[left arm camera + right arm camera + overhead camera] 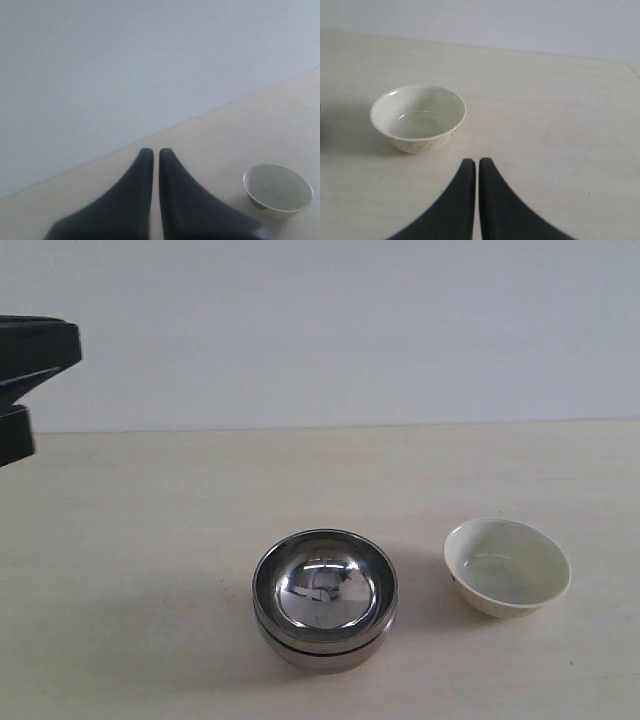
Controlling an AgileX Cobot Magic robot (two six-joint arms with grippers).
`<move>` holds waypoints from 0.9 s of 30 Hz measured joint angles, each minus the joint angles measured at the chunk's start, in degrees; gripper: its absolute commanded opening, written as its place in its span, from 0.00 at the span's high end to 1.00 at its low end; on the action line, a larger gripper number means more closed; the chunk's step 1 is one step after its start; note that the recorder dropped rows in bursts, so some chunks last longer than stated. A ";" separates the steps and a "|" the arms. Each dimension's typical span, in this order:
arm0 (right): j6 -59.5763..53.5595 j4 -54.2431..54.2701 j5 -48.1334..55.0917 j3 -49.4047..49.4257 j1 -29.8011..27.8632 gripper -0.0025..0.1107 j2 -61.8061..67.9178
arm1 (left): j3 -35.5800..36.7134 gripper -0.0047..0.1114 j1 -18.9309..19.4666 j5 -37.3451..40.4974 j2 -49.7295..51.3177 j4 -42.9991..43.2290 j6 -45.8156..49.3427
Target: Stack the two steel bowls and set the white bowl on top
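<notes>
— Well, whereabouts of the steel bowls?

— Sat nested one inside the other, upright on the pale table. Showed a mirror-bright hollow on top, and from the lower one only a narrow rim and a strip of side.

— And the white bowl?

— Stood to the right of the steel bowls, near but apart, with bare table between. Upright, mouth up, glossy inside, holding nothing. Not yet set on top of the steel bowls.

— What of the left gripper?

— Drawn nearly together, with only a thin slit left between the two dark fingers. Clasped nothing. Caught the white bowl off to one side in the left wrist view. Turned up in the exterior view only as a black piece of the left arm at the picture's edge, well to the left of the steel bowls and higher in the picture.

— And the right gripper?

— Much the same: fingers pressed close, a hairline gap, nothing gripped. Pointed out over bare table, with the white bowl near the fingertips but apart from them. Not caught by the exterior view, so no telling how far from the steel bowls.

— Anything behind?

— Just a plain pale wall, rising beyond the steel bowls past the table's far edge.
</notes>
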 measured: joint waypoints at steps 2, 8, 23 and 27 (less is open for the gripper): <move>0.00 0.00 0.00 0.00 0.00 0.98 0.00 | 1.76 0.93 0.00 -0.11 -3.57 -0.14 -0.25; 0.00 0.00 0.00 0.00 0.00 0.98 0.00 | 3.43 0.93 0.00 3.86 -12.13 -0.22 -2.91; 0.00 0.00 0.00 0.00 0.00 0.98 0.00 | 3.46 0.93 0.00 8.26 -18.54 -0.36 -3.52; 0.00 0.00 0.00 0.00 0.00 0.98 0.00 | 3.46 0.93 0.00 8.35 -18.54 -0.36 -3.52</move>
